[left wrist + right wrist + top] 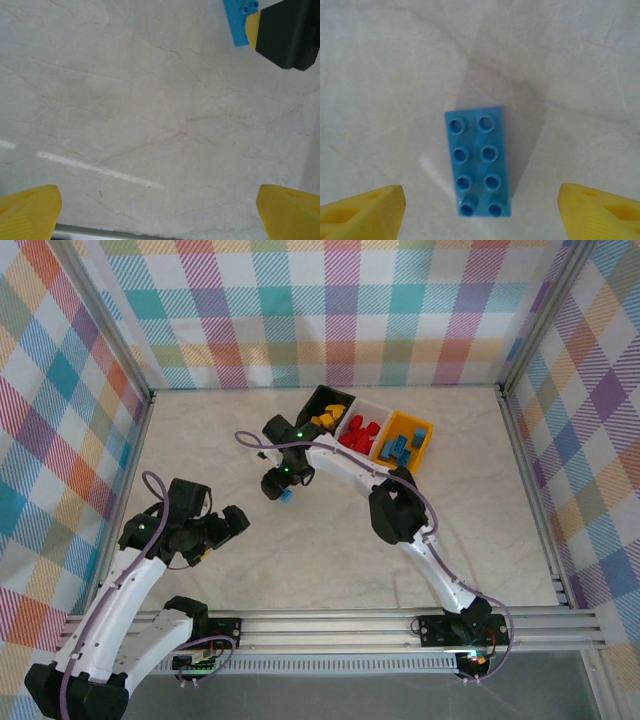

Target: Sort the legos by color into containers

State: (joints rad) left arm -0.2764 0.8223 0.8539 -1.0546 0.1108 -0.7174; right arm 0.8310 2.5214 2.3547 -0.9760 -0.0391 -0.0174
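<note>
One blue lego (477, 160), a two-by-four brick, lies studs up on the table. My right gripper (482, 212) hangs open above it with a yellow finger on each side, touching nothing. From above, that gripper (283, 486) sits over the blue lego (286, 497) at mid-table. The three containers stand joined at the back. The black one (318, 396) holds yellow legos (325, 418), the white one (377, 406) red legos (358, 433), and the orange-yellow one (427, 447) blue legos (400, 448). My left gripper (232, 525) is open and empty over bare table (160, 215).
In the left wrist view the blue lego (240, 20) and the right gripper's black body (290, 32) show at the top right. Metal frame rails (330, 625) run along the near edge, and checkered walls (60, 420) close off the sides and back.
</note>
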